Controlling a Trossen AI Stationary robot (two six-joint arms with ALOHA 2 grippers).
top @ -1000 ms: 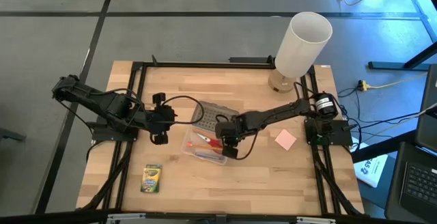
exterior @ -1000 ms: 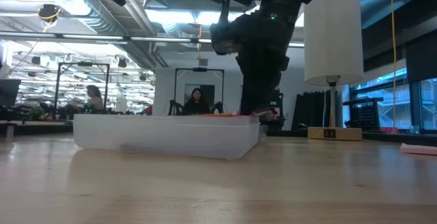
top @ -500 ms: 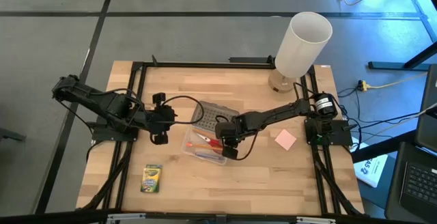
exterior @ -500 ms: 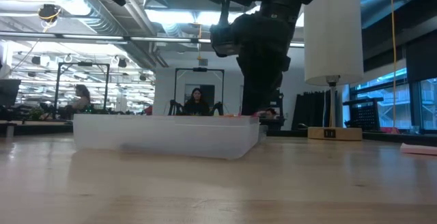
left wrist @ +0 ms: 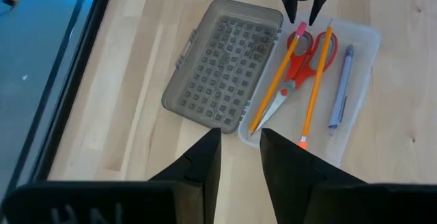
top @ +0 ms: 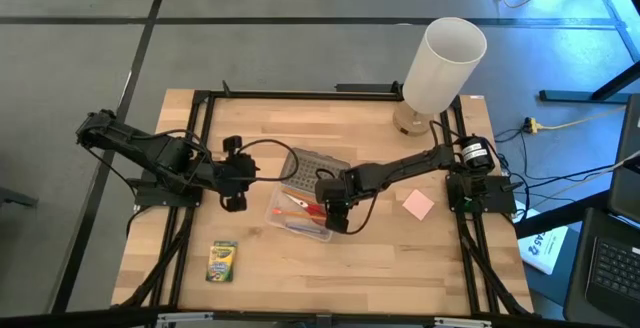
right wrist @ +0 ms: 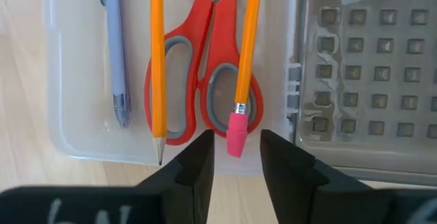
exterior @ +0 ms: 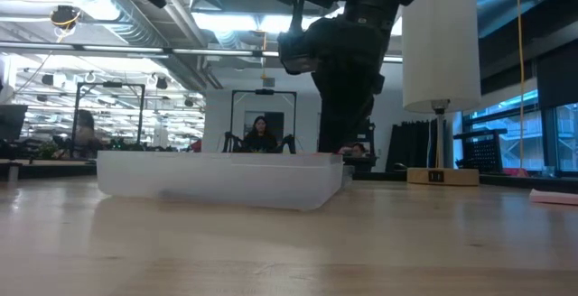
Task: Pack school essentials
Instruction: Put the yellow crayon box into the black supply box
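Right wrist view looks down into a shallow clear plastic box (right wrist: 75, 145), smooth-walled with rounded corners, holding four things: one pair of red-handled scissors (right wrist: 205, 80) with grey-lined loops, two thin orange pencils, one (right wrist: 156, 60) with its sharpened tip toward the camera and the other (right wrist: 246, 46) ending in a pink eraser, and one bluish-purple pen (right wrist: 114, 46). Beside it lies the open grey lid (right wrist: 369, 67), moulded in a grid of small square dimples. The right gripper (right wrist: 232, 166) hovers just over the eraser end, its dark fingers slightly parted and gripping nothing. In the high view, the left gripper (top: 233, 173) waits beside the box, jaws a narrow gap apart and empty. One green-and-yellow crayon box (top: 221, 260) lies flat near the table's (top: 380, 268) front edge; one small pink block (top: 418, 204) rests on the pale wood planks right of the box.
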